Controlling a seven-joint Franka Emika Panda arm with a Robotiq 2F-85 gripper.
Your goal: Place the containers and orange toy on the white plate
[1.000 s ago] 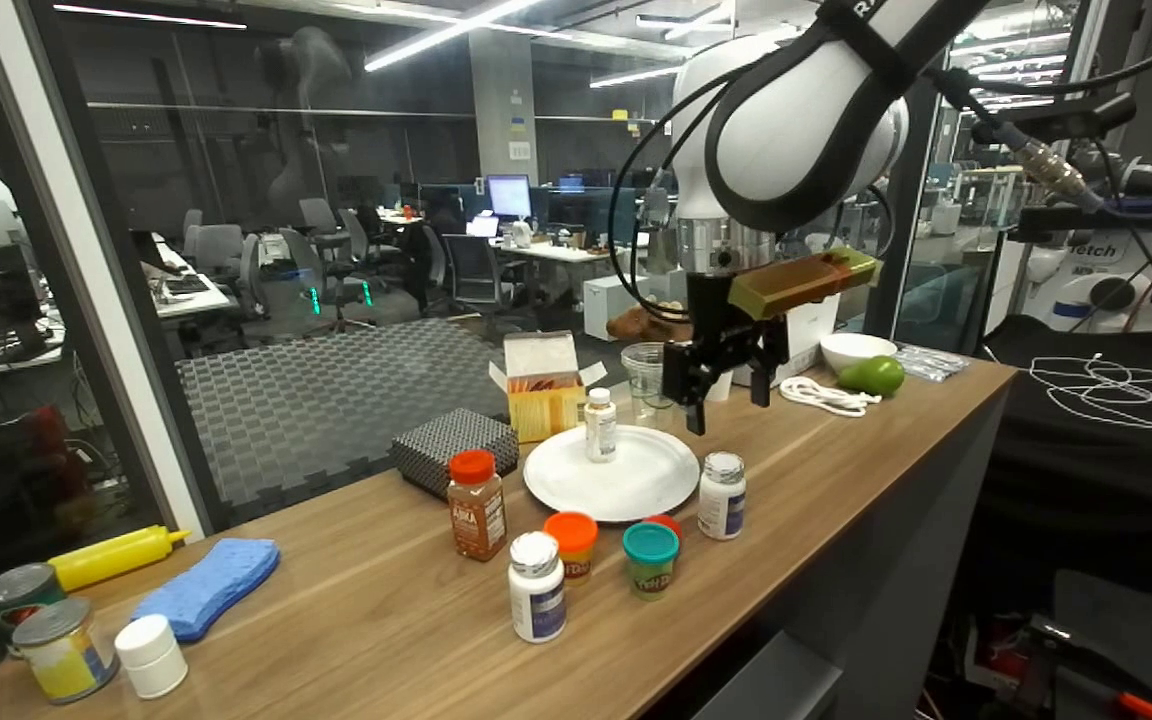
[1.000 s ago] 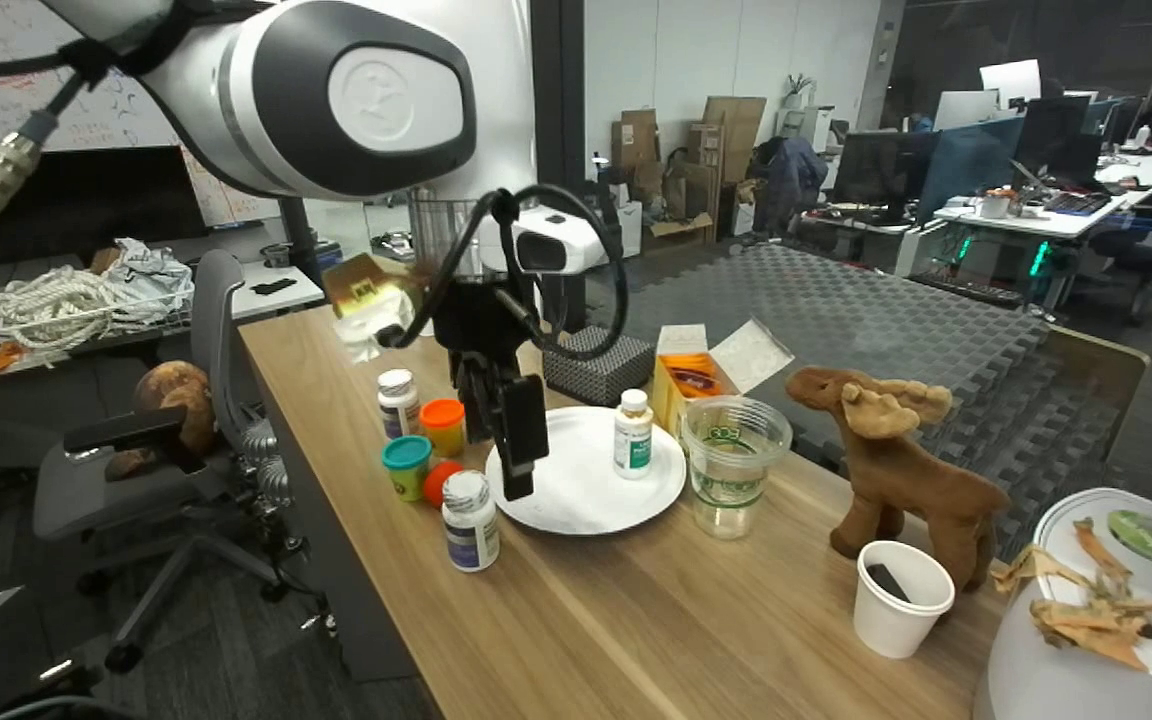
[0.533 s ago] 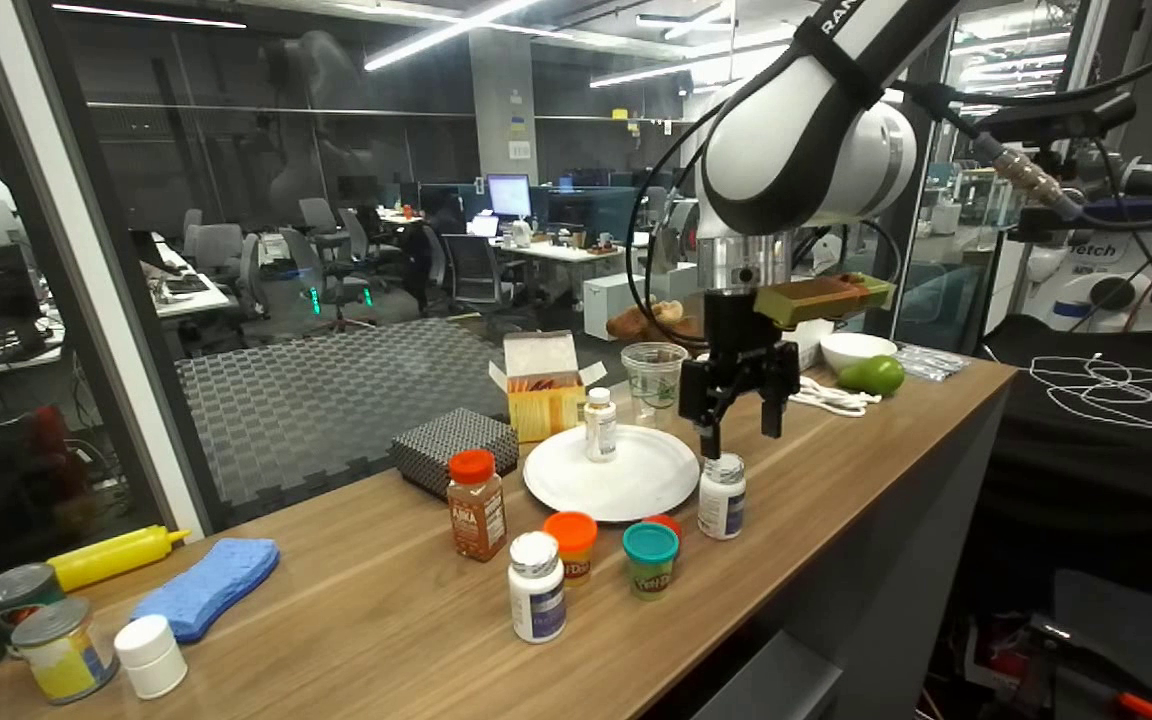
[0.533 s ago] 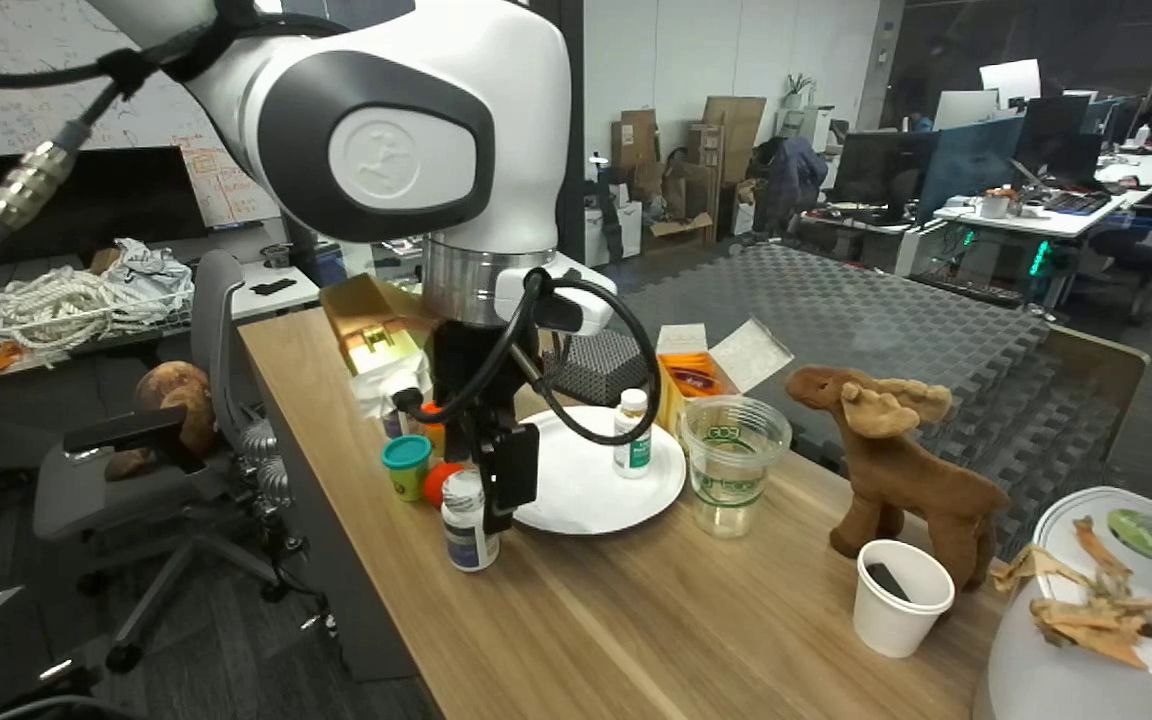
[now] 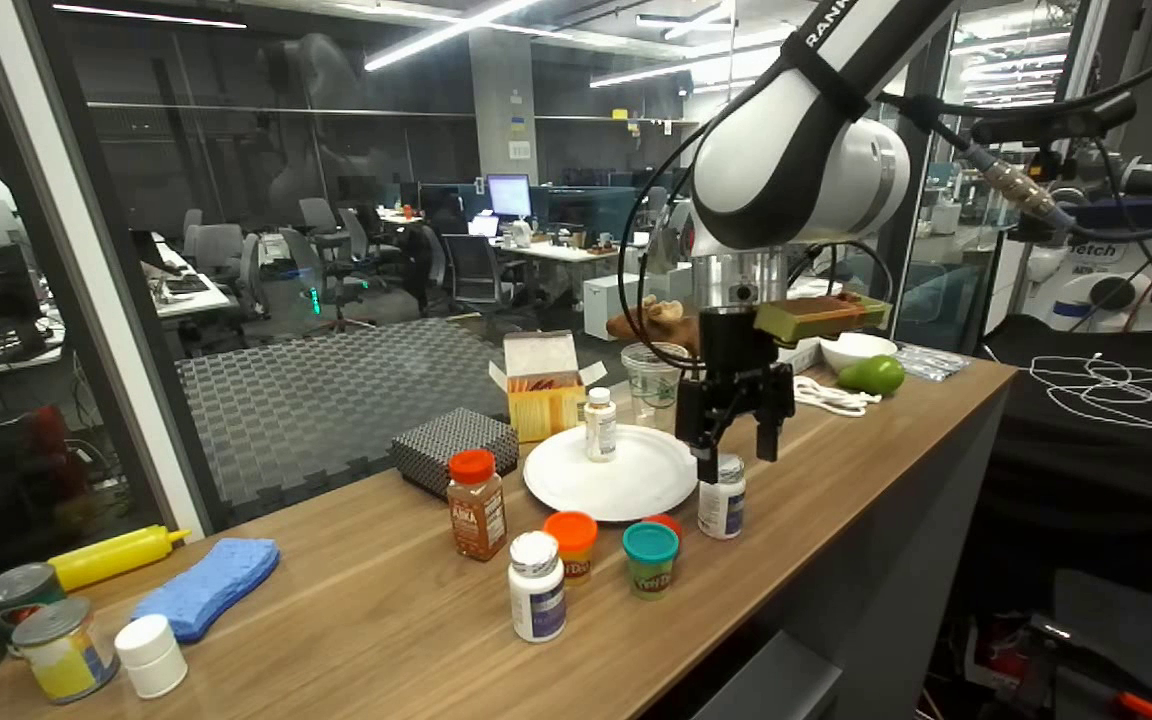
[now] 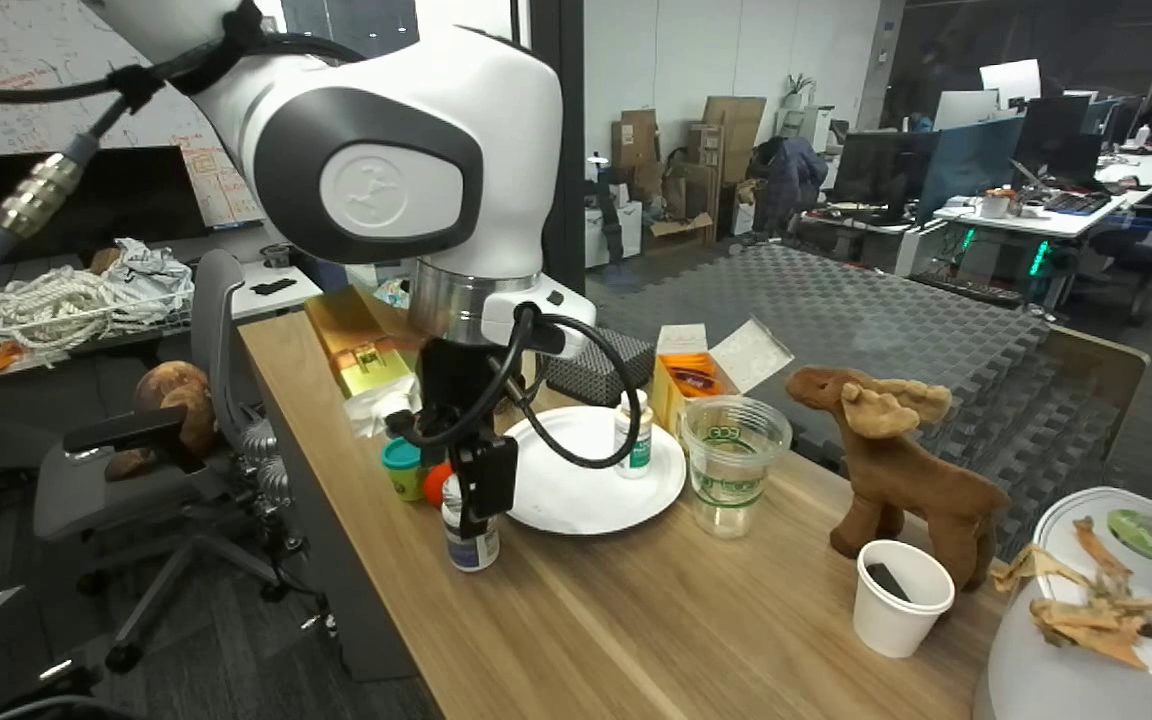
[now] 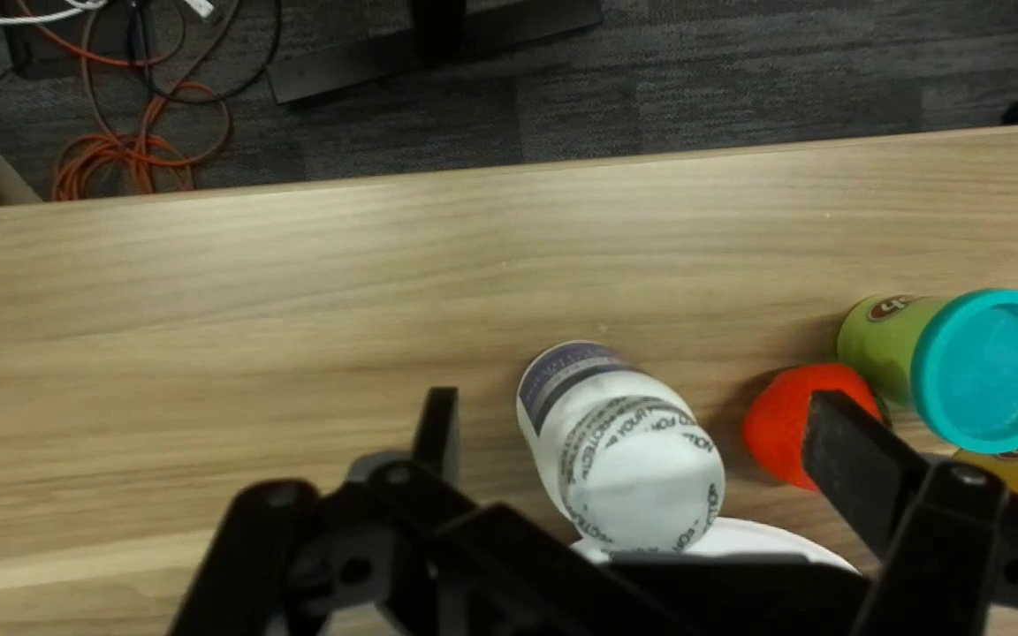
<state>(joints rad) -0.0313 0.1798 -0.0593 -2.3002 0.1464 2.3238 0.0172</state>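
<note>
1. Wrist view, lower center — a white bottle [image 7: 624, 468], contents hidden, shows ungripped between the jaws of the gripper [image 7: 640, 433], spread wide; orange toy [image 7: 781, 431] at right.
2. Gripper has come down — probably aligning for this pick.
3. Mid-frame in an exterior view, the white plate [image 5: 626, 497] bears one white-capped bottle [image 5: 600, 430].
4. Lower right in an exterior view, a paper cup [image 6: 886, 635] holds a dark object [image 6: 887, 581].

In an exterior view, a bright lamp [image 5: 451, 35] is seen at eleven o'clock above a dim room [image 5: 236, 170]. In the wrist view, the gripper [image 7: 633, 420] is blurred toward five o'clock.
</note>
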